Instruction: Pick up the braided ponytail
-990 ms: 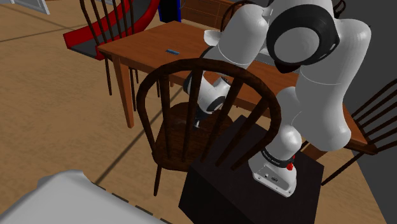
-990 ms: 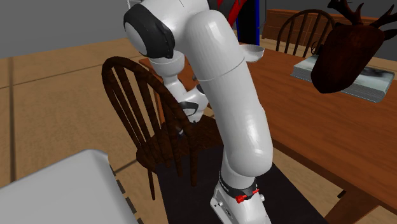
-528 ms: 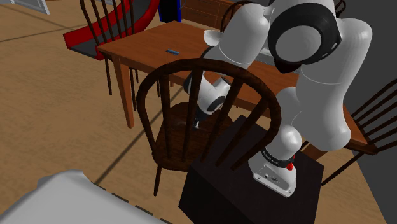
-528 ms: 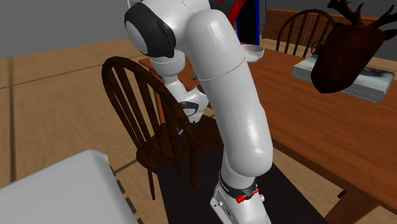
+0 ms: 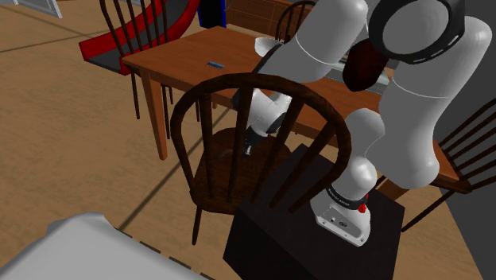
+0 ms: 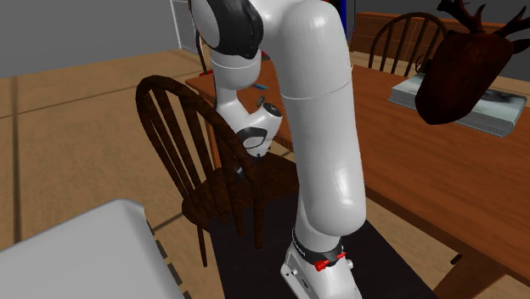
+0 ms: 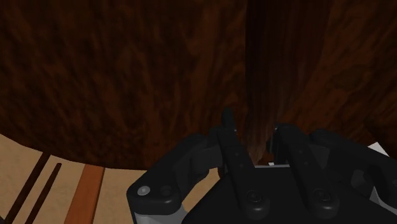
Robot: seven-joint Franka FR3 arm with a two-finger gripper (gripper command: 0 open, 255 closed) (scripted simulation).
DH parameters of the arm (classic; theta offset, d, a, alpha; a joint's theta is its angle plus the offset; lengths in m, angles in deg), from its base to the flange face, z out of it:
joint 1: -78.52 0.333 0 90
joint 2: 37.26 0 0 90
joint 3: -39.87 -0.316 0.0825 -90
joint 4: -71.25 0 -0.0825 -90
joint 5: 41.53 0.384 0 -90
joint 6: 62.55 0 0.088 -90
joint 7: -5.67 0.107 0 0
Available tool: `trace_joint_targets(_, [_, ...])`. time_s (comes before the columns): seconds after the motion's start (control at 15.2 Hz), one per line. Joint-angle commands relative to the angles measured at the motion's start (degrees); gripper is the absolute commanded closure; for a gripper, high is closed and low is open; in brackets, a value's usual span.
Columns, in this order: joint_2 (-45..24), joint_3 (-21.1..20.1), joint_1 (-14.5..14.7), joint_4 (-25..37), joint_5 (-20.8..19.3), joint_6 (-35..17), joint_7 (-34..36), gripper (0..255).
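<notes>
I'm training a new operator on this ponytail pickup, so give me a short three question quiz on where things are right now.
1. True or false: the gripper hangs above the wooden table.
2. In the wrist view, what does the dark brown ponytail lie on? A) the chair seat B) the wooden table C) the floor
3. In a few words: what does the arm's base stand on?

Key
1. False: it is low over the chair seat.
2. A
3. A black box.
</notes>
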Motion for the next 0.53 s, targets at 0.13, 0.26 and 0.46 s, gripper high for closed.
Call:
trace_joint_targets(0.13, [5.52, 1.31, 1.14, -1.75, -7.28, -3.48, 5.77, 255])
trace_joint_targets(0.26, [8.69, 2.06, 1.71, -2.89, -11.93, -5.4, 9.5, 255])
trace_joint_targets(0.46, [10.6, 2.49, 2.02, -3.62, -15.02, -6.54, 12.01, 255])
